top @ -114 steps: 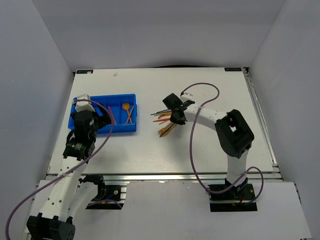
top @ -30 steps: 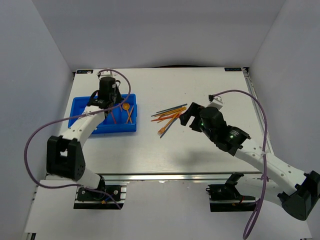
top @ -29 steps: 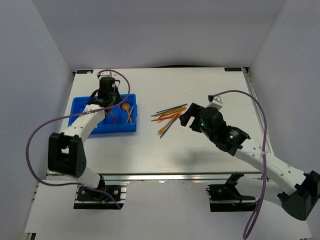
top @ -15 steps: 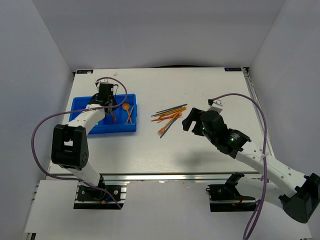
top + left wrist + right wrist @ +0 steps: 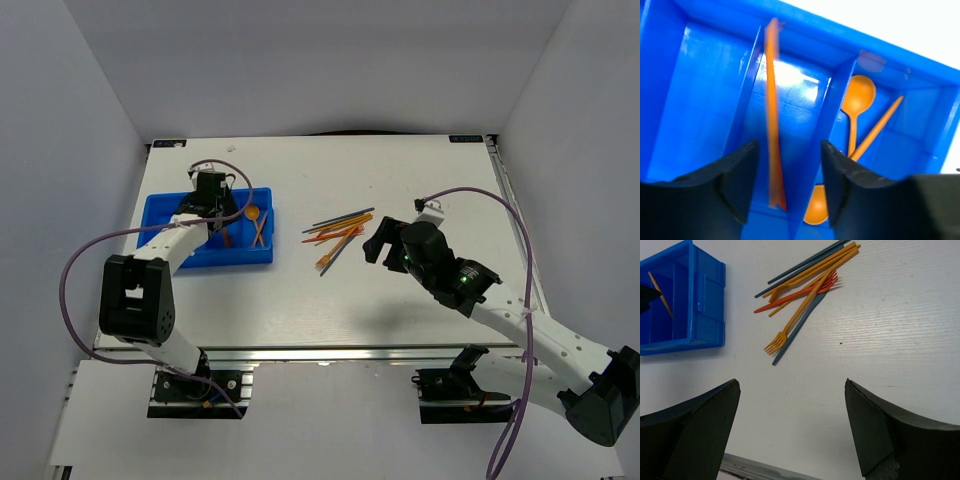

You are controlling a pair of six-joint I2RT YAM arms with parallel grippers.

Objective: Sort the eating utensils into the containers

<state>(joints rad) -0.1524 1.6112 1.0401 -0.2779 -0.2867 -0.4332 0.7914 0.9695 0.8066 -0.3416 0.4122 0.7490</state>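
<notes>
**White booth around a pale table**

From the overhead camera I see a flat white rectangular table top [image 5: 400, 170] filling the middle of the frame. My right wrist view shows fine grain lines across it. Plain matte grey-white panels box it in: a back wall [image 5: 320, 60] at the top, a left wall [image 5: 60, 200] and a right wall [image 5: 590, 180]. A silvery slotted metal rail [image 5: 330, 353] edges the table's lower side, and a white board [image 5: 330, 420] lies below it. The light is soft and even, and the shadows are faint.

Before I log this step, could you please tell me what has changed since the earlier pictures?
The right gripper has drawn back from above the utensil pile to its right, open and empty. The left gripper has come down lower over the blue tray and is open astride an orange stick. The pile, tray and orange spoon stayed put.
</notes>
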